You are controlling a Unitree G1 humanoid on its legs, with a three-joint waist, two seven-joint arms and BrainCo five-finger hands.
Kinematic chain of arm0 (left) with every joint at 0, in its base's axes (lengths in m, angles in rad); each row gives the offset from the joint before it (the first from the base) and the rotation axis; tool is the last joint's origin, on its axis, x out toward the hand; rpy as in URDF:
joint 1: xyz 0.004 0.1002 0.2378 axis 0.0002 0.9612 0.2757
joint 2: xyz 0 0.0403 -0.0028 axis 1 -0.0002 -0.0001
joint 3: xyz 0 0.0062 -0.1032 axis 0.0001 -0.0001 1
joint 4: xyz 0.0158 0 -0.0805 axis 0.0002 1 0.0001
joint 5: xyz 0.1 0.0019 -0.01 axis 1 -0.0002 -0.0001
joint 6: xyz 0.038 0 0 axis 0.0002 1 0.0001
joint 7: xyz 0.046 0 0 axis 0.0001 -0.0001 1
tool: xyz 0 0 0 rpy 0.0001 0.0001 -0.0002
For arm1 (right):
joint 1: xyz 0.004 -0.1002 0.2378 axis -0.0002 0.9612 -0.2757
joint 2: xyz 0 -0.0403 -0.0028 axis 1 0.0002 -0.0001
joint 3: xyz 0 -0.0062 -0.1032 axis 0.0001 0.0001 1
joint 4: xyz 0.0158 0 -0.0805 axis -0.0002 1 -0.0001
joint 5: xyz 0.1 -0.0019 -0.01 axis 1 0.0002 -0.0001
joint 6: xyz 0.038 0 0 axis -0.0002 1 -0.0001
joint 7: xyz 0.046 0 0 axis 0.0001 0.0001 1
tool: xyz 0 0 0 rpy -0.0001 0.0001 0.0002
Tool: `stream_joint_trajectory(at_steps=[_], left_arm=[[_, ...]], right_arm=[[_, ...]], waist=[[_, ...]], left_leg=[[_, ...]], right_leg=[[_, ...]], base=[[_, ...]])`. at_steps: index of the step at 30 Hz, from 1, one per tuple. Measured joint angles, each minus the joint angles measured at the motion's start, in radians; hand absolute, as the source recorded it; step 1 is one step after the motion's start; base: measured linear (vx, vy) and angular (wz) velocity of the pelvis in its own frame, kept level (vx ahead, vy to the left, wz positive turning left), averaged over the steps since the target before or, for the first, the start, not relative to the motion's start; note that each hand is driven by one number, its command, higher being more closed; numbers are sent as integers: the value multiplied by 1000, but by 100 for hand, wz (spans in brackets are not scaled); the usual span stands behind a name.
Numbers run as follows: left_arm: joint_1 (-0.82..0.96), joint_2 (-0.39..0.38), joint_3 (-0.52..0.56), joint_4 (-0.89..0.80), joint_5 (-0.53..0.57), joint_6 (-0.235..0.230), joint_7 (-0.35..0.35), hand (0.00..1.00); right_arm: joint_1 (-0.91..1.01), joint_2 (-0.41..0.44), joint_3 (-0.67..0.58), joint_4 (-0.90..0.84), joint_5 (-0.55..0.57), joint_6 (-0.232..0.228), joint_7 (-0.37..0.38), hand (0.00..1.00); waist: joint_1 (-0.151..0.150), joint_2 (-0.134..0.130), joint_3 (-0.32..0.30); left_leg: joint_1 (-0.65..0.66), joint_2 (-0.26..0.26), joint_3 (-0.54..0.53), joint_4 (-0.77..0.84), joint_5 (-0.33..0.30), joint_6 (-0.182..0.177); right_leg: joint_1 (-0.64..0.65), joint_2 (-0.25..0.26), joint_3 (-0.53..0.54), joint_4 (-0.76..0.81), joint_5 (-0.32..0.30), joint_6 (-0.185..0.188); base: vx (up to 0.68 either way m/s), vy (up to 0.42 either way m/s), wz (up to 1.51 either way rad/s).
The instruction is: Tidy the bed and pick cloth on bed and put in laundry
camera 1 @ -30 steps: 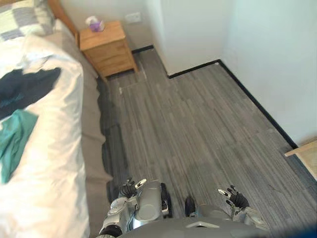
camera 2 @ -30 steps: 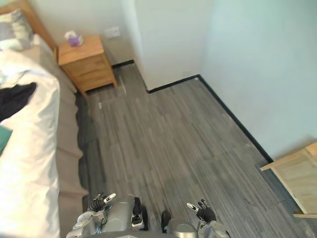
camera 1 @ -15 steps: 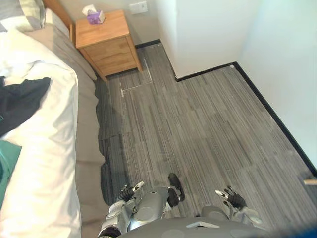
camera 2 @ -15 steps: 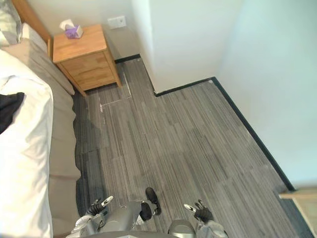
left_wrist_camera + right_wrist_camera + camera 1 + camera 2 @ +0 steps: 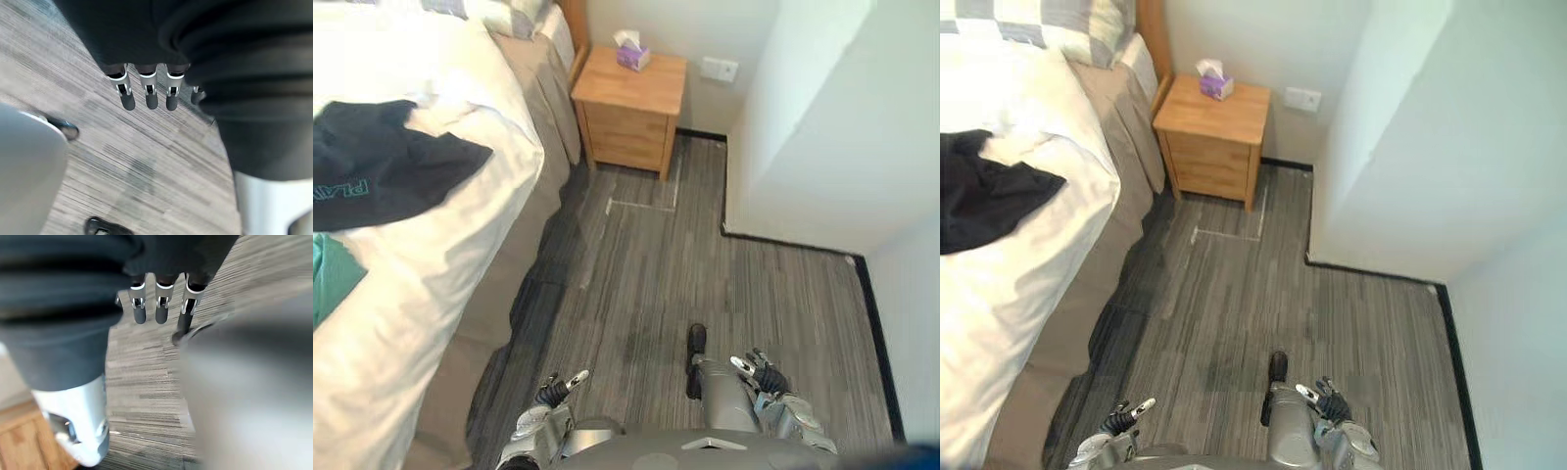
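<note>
A dark navy garment (image 5: 382,171) lies crumpled on the white duvet of the bed (image 5: 431,264) at the left, and a teal cloth (image 5: 328,284) shows at the left edge below it. My left hand (image 5: 553,392) hangs low at the bottom, over the floor beside the bed's tan skirt, with relaxed straight fingers (image 5: 146,93) and nothing in it. My right hand (image 5: 759,375) hangs at the bottom right, its fingers (image 5: 159,303) also straight and empty. Both hands are far from the cloths.
A wooden nightstand (image 5: 631,108) with a tissue box (image 5: 631,54) stands at the head of the bed by the wall. A white wall corner (image 5: 803,147) juts out at the right. Grey plank floor (image 5: 705,284) runs between bed and wall. Checked pillows (image 5: 1048,24) lie at the bedhead.
The whole picture has swung: the camera turned toward the bed, so bed, dark garment and nightstand now sit nearer the middle. Both hands stay hanging low and empty.
</note>
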Motion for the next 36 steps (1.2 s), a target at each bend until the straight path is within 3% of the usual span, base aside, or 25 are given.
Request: stream_joint_trajectory(at_steps=[2,3,4,5,6,7,9,12,14,16,18,19,20,22,23,24,25,26,27,28,30,32,33,35,36], left_arm=[[-1,-11,7,1,2,14,1,0],[-2,-14,16,0,-1,20,0,0],[-4,-10,15,0,-7,20,-1,0],[-4,-10,15,-1,-8,20,-2,0],[-15,-8,18,-3,-8,14,-4,0],[-26,-7,17,-3,-8,14,-4,0],[-33,-13,16,-8,-9,14,-4,0],[-38,-16,15,-13,-8,14,-3,0],[-42,-18,15,-13,-8,14,0,0],[-45,-23,12,-11,-8,14,0,0],[-46,-14,13,-9,-7,14,0,0],[-47,-11,14,-9,-8,13,0,0],[-47,-10,14,-11,-8,12,-1,0],[-48,4,16,-11,-7,14,2,0],[-49,2,15,-10,-4,20,10,0],[-48,3,14,-8,4,21,14,0],[-48,3,12,-3,16,23,18,0],[-47,3,10,-2,24,23,18,0],[-45,9,1,-1,36,22,19,0],[-42,15,-12,0,38,19,20,0],[-42,23,-25,-1,29,11,23,0],[-35,28,-38,-2,20,1,34,0],[-32,33,-48,-6,8,1,40,0],[-32,37,-58,-9,0,2,40,0],[-33,36,-66,-11,-3,3,40,0]], right_arm=[[-4,-4,-2,-15,17,16,-9,0],[-4,-9,-1,-15,19,33,-14,0],[5,-16,7,-15,15,46,-13,0],[13,-15,12,-14,13,47,-12,0],[24,-19,0,-7,5,49,-11,0],[35,-28,-14,9,-5,48,-11,0],[54,-29,-37,12,-14,44,-11,0],[63,-23,-47,12,-49,43,-10,0],[65,-20,-53,12,-78,44,-10,0],[82,-17,-68,11,-84,42,-9,0],[77,-10,-67,11,-84,31,-9,0],[73,-9,-66,10,-84,22,-9,0],[61,-7,-64,10,-84,10,-9,0],[39,14,-40,11,-84,-1,2,0],[38,19,-39,11,-84,-1,9,0],[39,21,-39,11,-83,-1,11,0],[40,20,-39,10,-82,-1,19,0],[40,19,-40,8,-78,-2,24,0],[42,18,-41,8,-77,-7,27,0],[37,16,-35,6,-76,-16,27,0],[27,18,-20,7,-72,-33,29,0],[13,17,-9,7,-67,-44,31,0],[5,18,5,7,-57,-53,31,0],[-1,20,19,5,-36,-55,27,0],[1,20,21,6,-27,-55,25,0]], waist=[[-6,26,-3],[-9,36,-2],[-10,36,4],[-13,36,4],[-10,44,9],[-8,30,20],[-10,28,23],[-9,21,27],[-10,17,29],[-8,18,28],[-5,1,33],[-5,-4,33],[-1,-19,25],[12,-45,20],[13,-47,19],[12,-47,19],[11,-47,19],[9,-46,21],[0,-50,21],[-7,-48,21],[-2,-49,23],[-2,-46,25],[-2,-43,26],[-2,-43,26],[0,-46,25]], left_leg=[[-57,33,2,144,17,-28],[-121,63,1,320,59,-53],[-213,103,7,531,153,-52],[-256,127,12,628,164,-52],[-321,158,52,771,125,-39],[-373,170,105,820,96,-23],[-411,167,187,747,62,-19],[-435,108,308,443,52,-22],[-435,58,374,218,93,-13],[-415,33,492,-15,226,21],[-374,35,593,-52,310,66],[-364,20,606,-55,309,100],[-360,-5,606,-54,287,151],[-353,-43,597,-43,247,181],[-327,-61,576,-40,224,185],[-309,-70,561,-41,214,187],[-267,-89,519,-48,193,197],[-243,-97,494,-57,184,205],[-206,-106,436,-64,171,205],[-174,-105,378,-77,167,200],[-134,-100,300,-102,167,198],[-107,-79,220,-110,160,184],[-102,-60,173,-110,154,165],[-108,-41,101,-109,146,136],[-115,-37,44,-104,136,115]], right_leg=[[-4,25,-17,63,-73,-17],[30,48,-26,63,-108,-31],[94,69,-36,30,-135,-47],[125,80,-40,11,-142,-56],[195,91,-47,-25,-148,-58],[262,87,-56,-62,-148,-66],[343,74,-70,-125,-149,-65],[423,50,-85,-199,-159,-46],[459,33,-109,-223,-168,-27],[498,29,-166,-244,-188,9],[533,6,-194,-246,-210,46],[543,-5,-206,-245,-217,59],[545,-30,-207,-242,-228,80],[533,-76,-219,-176,-241,123],[506,-114,-229,-42,-255,152],[484,-135,-233,58,-259,159],[418,-190,-227,302,-223,162],[380,-213,-218,413,-199,158],[327,-236,-196,573,-220,152],[280,-237,-189,637,-242,140],[212,-222,-170,619,-273,137],[168,-182,-144,482,-286,133],[152,-138,-111,332,-281,134],[149,-75,-11,71,-219,137],[154,-48,73,-89,-150,135]], base=[[481,-414,6],[381,-333,5],[372,-311,9],[380,-274,11],[399,-240,9],[405,-231,6],[354,-178,15],[298,-71,14],[399,60,47],[367,127,61],[319,141,50],[356,181,36],[339,191,21],[419,241,23],[374,210,36],[393,207,62],[320,137,69],[389,116,115],[387,43,142],[374,21,148],[377,-78,137],[362,-175,130],[258,-223,123],[255,-287,127],[290,-375,131]])
